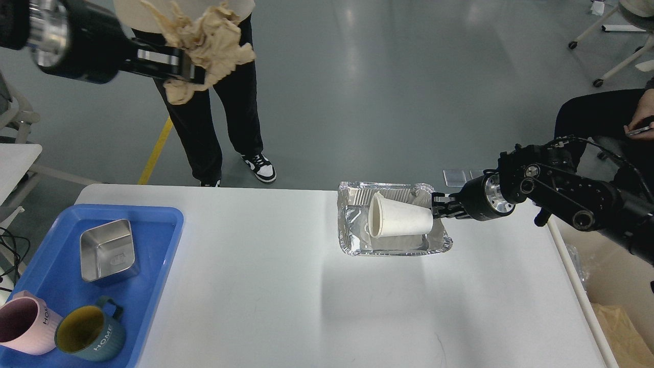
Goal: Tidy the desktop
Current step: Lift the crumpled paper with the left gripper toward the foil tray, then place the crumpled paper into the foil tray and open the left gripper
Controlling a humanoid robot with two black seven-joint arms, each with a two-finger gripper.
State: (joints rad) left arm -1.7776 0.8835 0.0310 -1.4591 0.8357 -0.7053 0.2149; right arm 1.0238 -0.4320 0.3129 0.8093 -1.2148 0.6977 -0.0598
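Note:
The white desktop (286, 301) fills the lower middle of the head view. My left gripper (191, 74) is high at the upper left, well above the desktop, shut on a crumpled brown paper (209, 38). A foil tray (357, 240) is held in the air above the far middle right of the desktop with a white paper cup (401, 222) lying on its side in it, mouth to the left. My right gripper (438, 207) is at the tray's right rim, shut on the foil edge.
A blue plastic tray (158, 245) at the left holds a steel container (107, 251), a pink mug (23, 327) and a green mug (89, 332). A person (219, 117) stands behind the desktop. A seated person (603, 115) is at far right. A bin with brown paper (621, 327) stands at lower right.

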